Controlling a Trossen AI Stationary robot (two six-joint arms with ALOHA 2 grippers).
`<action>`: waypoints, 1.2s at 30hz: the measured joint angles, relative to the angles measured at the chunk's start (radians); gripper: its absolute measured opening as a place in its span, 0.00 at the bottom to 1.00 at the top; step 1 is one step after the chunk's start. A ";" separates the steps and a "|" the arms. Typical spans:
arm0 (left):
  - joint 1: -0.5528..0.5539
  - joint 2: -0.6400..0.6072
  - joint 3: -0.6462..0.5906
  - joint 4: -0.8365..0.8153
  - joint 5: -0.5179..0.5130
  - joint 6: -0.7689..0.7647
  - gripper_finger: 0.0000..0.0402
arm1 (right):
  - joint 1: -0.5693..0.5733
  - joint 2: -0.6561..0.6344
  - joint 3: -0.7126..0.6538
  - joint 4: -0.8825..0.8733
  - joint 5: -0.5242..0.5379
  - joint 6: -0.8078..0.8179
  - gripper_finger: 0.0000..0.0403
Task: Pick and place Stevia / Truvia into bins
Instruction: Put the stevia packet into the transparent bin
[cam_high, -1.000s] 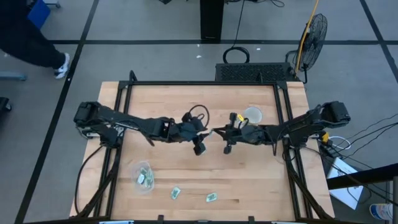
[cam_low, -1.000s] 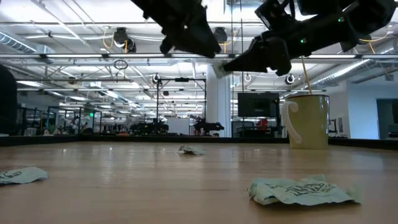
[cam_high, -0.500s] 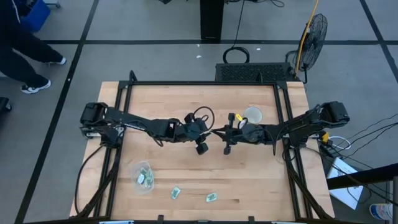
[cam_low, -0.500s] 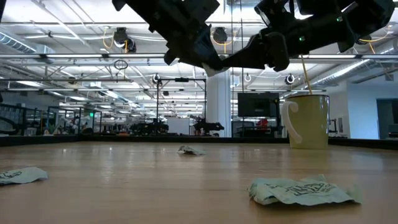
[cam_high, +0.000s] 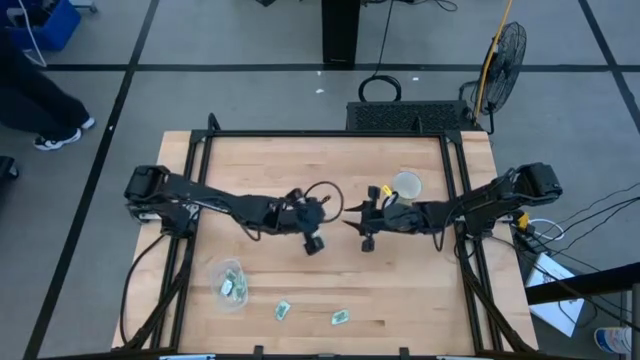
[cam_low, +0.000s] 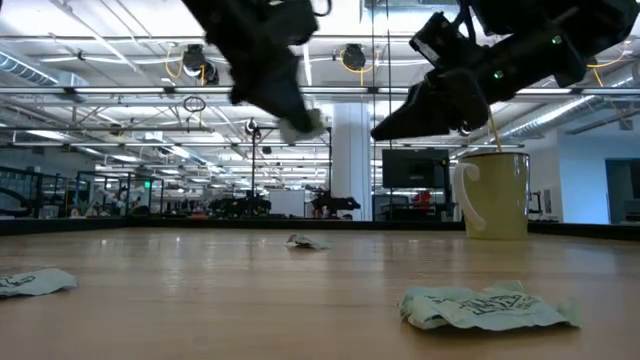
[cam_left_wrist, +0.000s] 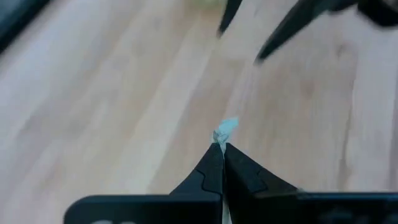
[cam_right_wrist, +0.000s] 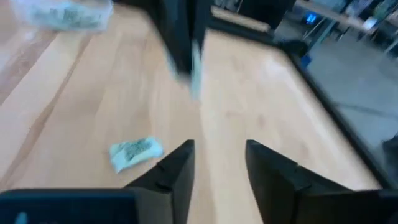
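L gripper (cam_high: 313, 243) sits above mid-worktop, jaws clamped tight on one Stevia packet (cam_left_wrist: 225, 130). Wrist view shows only a pale corner poking past the fingertips, so the pinch is at the packet's edge. It's carried in the air, well clear of the wood; low view shows the same pale scrap (cam_low: 303, 124) hanging under the dark fingers. Held high like that prob. so it clears the loose packets on the way to the clear bin (cam_high: 229, 281), which stands near the front-left corner of the worktop (cam_high: 330, 170).

R gripper (cam_high: 350, 222) hovers just beside the left one, near centre, jaws parted w/ nothing between them. Its wrist view shows a gap between the two fingers and bare wood beyond. Looks like a hand-over spot: the two tips are close, one full, one empty. That's a guess from the pose only.

Bin already has green-white packets inside. Two more lie flat on the wood near the front edge: one (cam_high: 283, 310) just right of the bin, another (cam_high: 340, 318) further right. Low view also shows a crumpled one (cam_low: 487, 303) close to the camera.

Cream mug (cam_high: 406, 185) stands upright by the right arm, back-right; not the target container.

A person's legs (cam_high: 40, 95) are on the floor off the back-left, well apart from the rig.
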 joint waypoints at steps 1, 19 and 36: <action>-0.015 -0.018 0.001 -0.065 -0.008 -0.053 0.01 | 0.004 0.000 0.000 -0.022 0.000 0.008 0.37; -0.541 -0.043 0.001 -0.801 0.247 -1.457 0.01 | 0.014 0.000 -0.001 -0.126 -0.005 0.079 0.40; -0.618 -0.017 -0.098 -0.889 0.316 -1.602 0.21 | 0.014 0.000 -0.001 -0.087 -0.130 0.103 0.44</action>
